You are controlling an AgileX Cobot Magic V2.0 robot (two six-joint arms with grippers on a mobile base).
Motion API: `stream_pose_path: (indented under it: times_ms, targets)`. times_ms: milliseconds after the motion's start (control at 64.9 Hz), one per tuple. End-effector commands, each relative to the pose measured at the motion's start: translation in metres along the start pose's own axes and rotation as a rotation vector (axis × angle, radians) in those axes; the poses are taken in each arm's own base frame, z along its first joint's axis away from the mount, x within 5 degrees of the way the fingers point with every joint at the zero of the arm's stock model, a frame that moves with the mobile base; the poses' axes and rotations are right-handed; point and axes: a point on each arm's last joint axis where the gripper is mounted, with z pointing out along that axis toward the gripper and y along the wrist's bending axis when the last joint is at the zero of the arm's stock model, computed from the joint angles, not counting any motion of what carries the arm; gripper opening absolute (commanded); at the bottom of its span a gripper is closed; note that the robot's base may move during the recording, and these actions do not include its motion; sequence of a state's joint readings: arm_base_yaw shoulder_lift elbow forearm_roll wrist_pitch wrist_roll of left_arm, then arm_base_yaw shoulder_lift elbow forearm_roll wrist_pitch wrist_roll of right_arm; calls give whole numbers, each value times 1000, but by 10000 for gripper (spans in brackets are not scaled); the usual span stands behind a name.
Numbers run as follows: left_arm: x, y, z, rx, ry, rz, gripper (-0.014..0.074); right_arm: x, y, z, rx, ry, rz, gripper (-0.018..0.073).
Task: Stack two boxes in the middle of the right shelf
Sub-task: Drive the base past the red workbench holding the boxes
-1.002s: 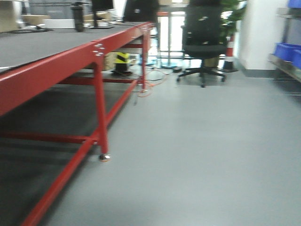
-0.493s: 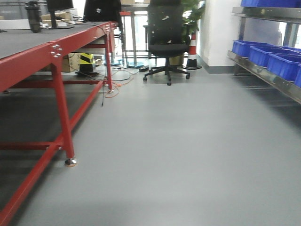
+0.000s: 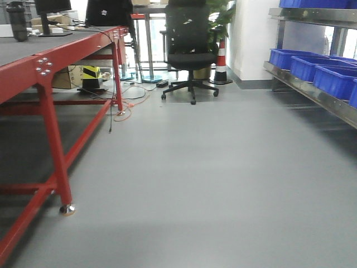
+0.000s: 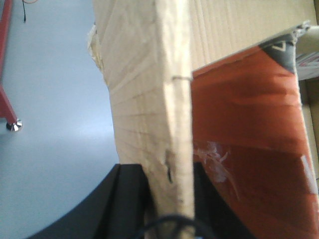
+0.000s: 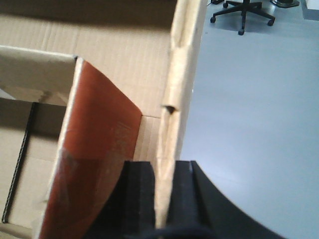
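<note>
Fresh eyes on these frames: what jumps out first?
Both wrist views: the left gripper and right gripper each pinch the wall of a brown cardboard box. Front view: a red-framed table along the left, blue bins on the steel shelf at right, a black office chair far back.

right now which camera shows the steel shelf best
The front-facing view: the shelf runs along the right side, with blue bins on it. The wrist views show the gripped cardboard box and floor, no shelf.
</note>
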State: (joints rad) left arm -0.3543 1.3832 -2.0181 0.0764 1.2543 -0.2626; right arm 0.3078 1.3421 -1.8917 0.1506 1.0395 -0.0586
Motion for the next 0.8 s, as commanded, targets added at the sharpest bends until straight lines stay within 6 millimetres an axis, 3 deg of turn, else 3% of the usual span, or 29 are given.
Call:
stream_pose_path:
  times_ms: [0, 786]
  targets:
    - [-6, -2, -14, 37, -79, -9, -111, -8, -3, -7, 37, -73, -29, -151]
    - [-6, -2, -14, 37, -79, -9, -111, -8, -3, -7, 37, -73, -29, -151]
